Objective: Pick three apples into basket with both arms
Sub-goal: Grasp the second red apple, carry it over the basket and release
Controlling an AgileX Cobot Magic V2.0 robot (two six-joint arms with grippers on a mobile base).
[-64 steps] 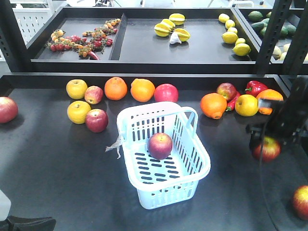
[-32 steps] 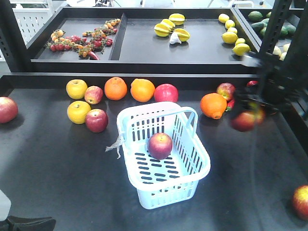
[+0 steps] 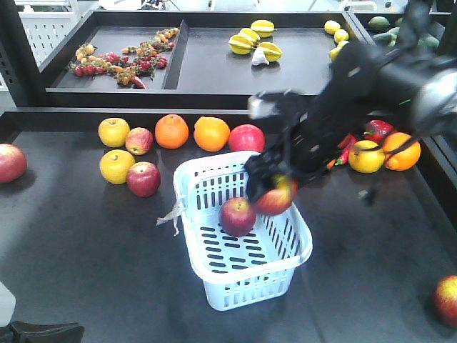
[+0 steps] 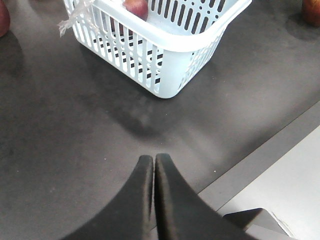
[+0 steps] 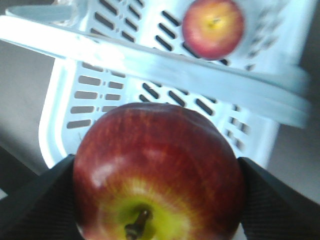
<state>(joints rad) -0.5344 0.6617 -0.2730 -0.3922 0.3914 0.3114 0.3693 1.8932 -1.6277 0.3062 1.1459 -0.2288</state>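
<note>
We see right gripper (image 3: 275, 187) fingers clenched on an apple (image 3: 275, 196) over the basket (image 3: 285, 266) at center frame; left gripper (image 4: 153, 161) fingers pressed together, holding nothing.

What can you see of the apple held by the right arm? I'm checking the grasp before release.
The held apple is dark red with a yellow-green blush around its brown stem, glossy and whole. The right end effector is shut on it, black pads pressing both sides. It hangs over the basket, above the right wall, apart from the apple inside.
</note>
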